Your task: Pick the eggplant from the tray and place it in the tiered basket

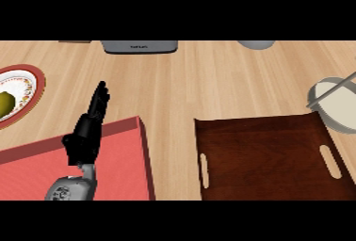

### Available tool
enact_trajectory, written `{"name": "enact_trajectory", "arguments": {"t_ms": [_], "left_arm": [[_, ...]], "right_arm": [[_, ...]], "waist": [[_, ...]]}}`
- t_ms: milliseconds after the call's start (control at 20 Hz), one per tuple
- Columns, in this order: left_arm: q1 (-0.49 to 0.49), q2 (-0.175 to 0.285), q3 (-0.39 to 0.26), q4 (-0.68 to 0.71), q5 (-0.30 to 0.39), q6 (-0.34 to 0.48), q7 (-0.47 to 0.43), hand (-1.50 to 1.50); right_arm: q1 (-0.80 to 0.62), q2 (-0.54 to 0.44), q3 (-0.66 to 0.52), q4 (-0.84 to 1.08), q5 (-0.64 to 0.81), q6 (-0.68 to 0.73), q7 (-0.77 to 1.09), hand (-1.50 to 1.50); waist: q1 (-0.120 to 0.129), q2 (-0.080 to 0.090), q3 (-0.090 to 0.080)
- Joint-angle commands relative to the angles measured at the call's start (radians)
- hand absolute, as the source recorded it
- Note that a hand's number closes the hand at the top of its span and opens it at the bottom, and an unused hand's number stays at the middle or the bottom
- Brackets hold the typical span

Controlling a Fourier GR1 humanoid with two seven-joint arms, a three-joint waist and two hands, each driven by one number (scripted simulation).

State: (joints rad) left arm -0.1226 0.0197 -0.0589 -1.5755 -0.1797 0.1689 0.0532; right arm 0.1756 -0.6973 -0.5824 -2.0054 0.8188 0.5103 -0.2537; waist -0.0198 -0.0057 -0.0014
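Eggplant absent from the head view: it shows neither in the dark brown wooden tray (264, 155) with slotted handles at lower right, nor in the visible part of the cream-coloured tiered basket with a grey metal frame (339, 109), which stands at the right edge just beyond the tray's far corner. The tray floor is bare wherever it shows, though its near end is cut off by the lower edge. The basket is only partly in view, so its other tiers cannot be checked. The black left hand (84, 134) is at lower left, above the far edge of a shallow coral-red tray (38, 169). Its fingers are straight and pressed together, pointing away from the robot and holding nothing; well apart from wooden tray and basket, it reads as resting. The right hand lies outside the view, so its state cannot be told. Also on the pale wooden counter (208, 80): a round plate with a red patterned rim (33, 89) at the left edge, carrying a yellow-green piece of produce (5, 102); a grey appliance (139, 46) and a grey rounded vessel (257, 44) at the far edge. Progress, as a judgement: with the tray bare, the pick is probably done. Whether the eggplant is carried out of view or lies in a hidden part of the basket cannot be decided, so placement is unconfirmed.
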Motion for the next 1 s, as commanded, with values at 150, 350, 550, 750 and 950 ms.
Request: {"name": "enact_trajectory", "arguments": {"t_ms": [150, 350, 550, 750, 950], "left_arm": [[-0.041, -0.005, 0.018, 0.046, 0.015, -0.006, -0.025, 0.00], [-0.012, 0.007, -0.006, -0.002, -0.002, -0.014, -0.002, 0.00], [0.004, 0.005, -0.001, 0.016, 0.004, -0.017, -0.041, 0.00], [-0.020, 0.001, -0.008, 0.009, 0.022, -0.026, -0.012, 0.00], [0.058, 0.018, -0.014, -0.089, 0.012, -0.029, 0.014, 0.00]], "right_arm": [[-0.141, -0.144, -0.269, -0.015, -0.236, 0.290, 0.079, 1.50], [-0.293, -0.229, -0.288, 0.178, -0.345, 0.369, 0.128, 1.50], [-0.418, -0.156, -0.261, 0.199, -0.481, 0.467, 0.325, 1.50], [-0.558, -0.217, -0.078, 0.284, -0.412, 0.367, 0.398, 1.50], [-0.561, -0.201, -0.070, 0.307, -0.392, 0.316, 0.394, 1.50]], "waist": [[0.010, 0.004, 0.000], [0.028, 0.006, 0.000], [0.036, 0.006, -0.001], [0.039, 0.008, 0.001], [0.029, 0.005, 0.001]]}}
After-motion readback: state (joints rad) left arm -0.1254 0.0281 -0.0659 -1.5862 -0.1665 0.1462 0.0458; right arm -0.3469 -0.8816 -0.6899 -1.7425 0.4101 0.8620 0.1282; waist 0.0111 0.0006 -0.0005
